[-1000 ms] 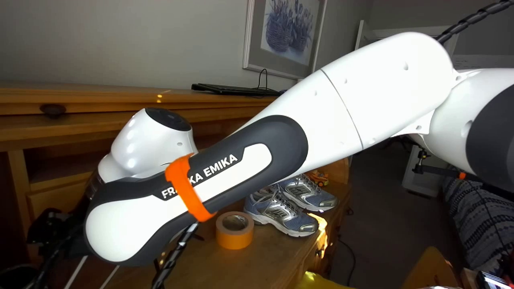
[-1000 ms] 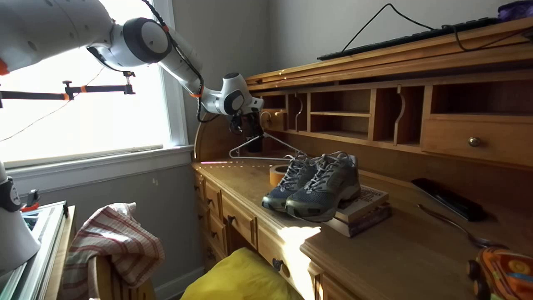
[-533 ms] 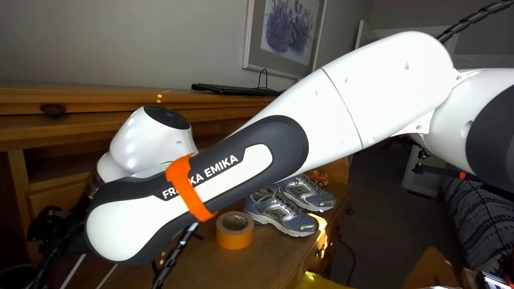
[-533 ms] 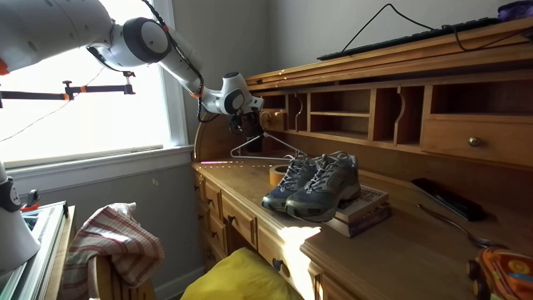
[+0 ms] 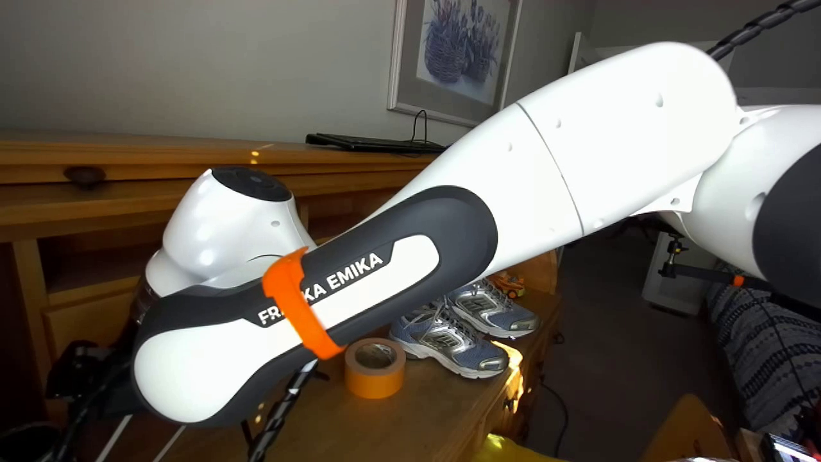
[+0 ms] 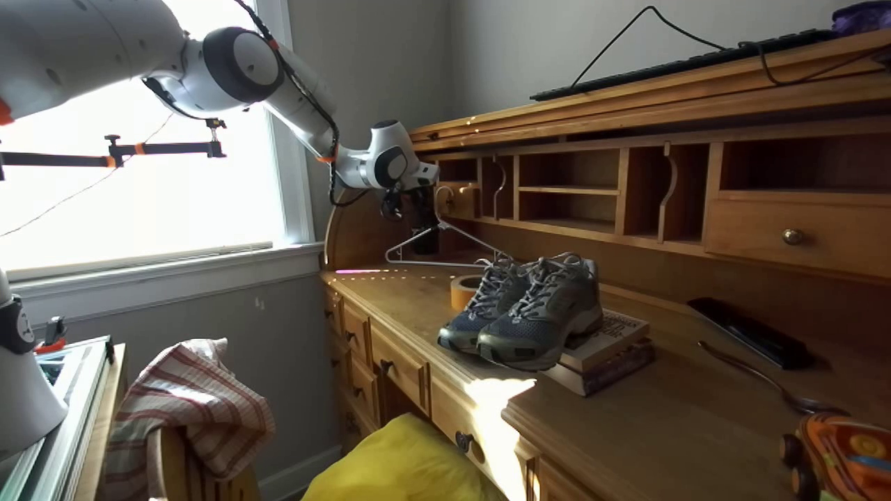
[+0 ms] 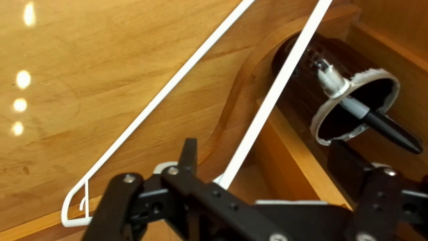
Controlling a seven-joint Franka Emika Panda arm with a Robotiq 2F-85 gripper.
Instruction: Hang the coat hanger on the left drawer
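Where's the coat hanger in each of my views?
In an exterior view: coat hanger at bottom left, cut by the frame.
In an exterior view: coat hanger near the centre.
In the wrist view: coat hanger, bars slanting from the top edge.
Shared landmark: wooden desk, in all three.

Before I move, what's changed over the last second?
The wrist shifted slightly left and up in both exterior views; the coat hanger moved a little left in an exterior view. Whether the open tool just let go, I can't tell. The tape roll and shoes stayed put.

Sneakers (image 6: 539,320) stand near an orange tape roll (image 5: 375,383).
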